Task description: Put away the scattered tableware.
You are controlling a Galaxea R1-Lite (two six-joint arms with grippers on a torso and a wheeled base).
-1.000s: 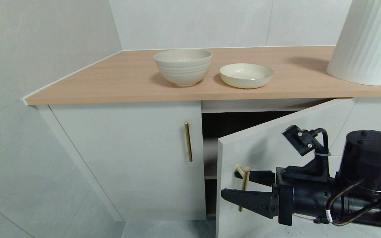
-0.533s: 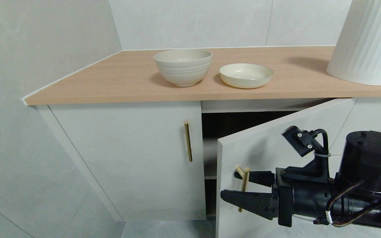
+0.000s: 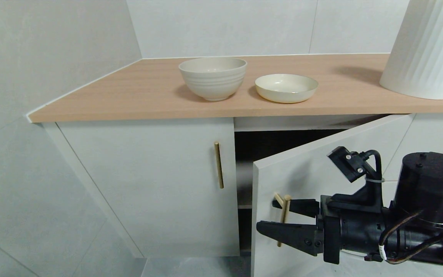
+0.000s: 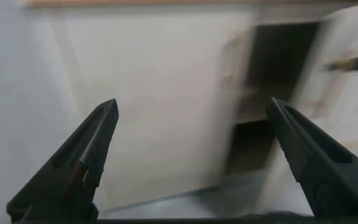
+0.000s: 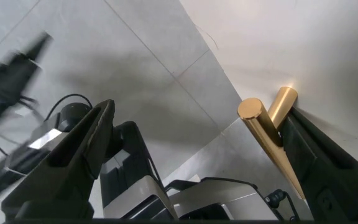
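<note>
The right pincer (image 3: 267,215), spread astride the handle (image 3: 284,217) of the half-open cabinet door (image 3: 321,161) rather than clamped, could slip off when pulling (bowl (image 3: 212,77) and shallow dish (image 3: 286,87) sit on the surface (image 3: 129,96) above, farther left).

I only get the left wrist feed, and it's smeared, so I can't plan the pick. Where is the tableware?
Observer: On the countertop above the cabinet. There is a deep bowl and, to its right from the robot's side, a shallow dish. The two are not touching.
Operator: Is the cabinet ready to take them?
Observer: The right door stands ajar. The right gripper is open, with the door's gold handle between its fingers.
Operator: Anything else up there to avoid?
Observer: A tall ribbed white container stands at the counter's right end.
</note>
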